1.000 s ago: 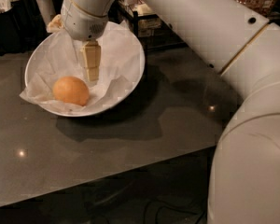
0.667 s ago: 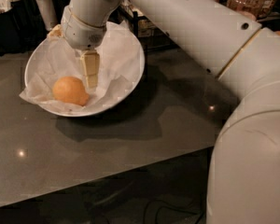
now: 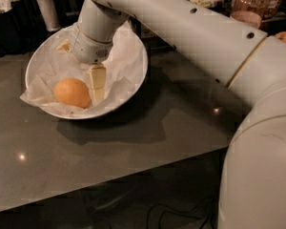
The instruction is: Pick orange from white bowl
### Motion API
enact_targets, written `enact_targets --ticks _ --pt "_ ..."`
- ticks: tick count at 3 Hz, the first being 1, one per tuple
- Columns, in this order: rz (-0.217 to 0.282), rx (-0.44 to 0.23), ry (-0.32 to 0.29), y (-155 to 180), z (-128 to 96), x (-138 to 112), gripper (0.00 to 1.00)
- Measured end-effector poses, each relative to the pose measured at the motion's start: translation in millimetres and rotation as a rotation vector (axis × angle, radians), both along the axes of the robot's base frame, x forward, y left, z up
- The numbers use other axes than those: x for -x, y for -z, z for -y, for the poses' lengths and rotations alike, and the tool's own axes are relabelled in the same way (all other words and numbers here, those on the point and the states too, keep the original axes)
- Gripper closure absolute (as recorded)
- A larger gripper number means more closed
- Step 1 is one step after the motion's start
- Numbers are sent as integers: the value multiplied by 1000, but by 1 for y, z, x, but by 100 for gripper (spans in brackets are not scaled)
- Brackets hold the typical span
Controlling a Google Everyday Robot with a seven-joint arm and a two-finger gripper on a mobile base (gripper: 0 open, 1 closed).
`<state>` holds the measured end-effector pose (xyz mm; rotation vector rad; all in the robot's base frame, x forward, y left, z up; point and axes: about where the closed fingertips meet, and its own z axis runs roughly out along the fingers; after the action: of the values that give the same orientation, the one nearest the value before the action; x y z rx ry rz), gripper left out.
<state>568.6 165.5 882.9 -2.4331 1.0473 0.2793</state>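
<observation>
The orange (image 3: 72, 92) lies in the front left part of the white bowl (image 3: 133, 82), on crumpled white paper. The bowl stands at the back left of the dark table. My gripper (image 3: 97, 86) reaches down into the bowl from above, its pale fingers just right of the orange and very close to it. The wrist (image 3: 93, 39) hides the middle of the bowl.
My large white arm (image 3: 205, 37) crosses the upper right of the view and fills the right side. Jars and cluttered items (image 3: 250, 4) stand at the back right, a pale cup (image 3: 47, 11) at the back left. The table's front edge (image 3: 109, 187) runs across the bottom.
The gripper has lowered further into the bowl and come closer to the orange's right side. The orange and bowl have not moved.
</observation>
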Motion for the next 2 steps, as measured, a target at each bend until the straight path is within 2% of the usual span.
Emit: enact_targets --ticks 2 --pt "100 5 -6 -10 -6 5 0"
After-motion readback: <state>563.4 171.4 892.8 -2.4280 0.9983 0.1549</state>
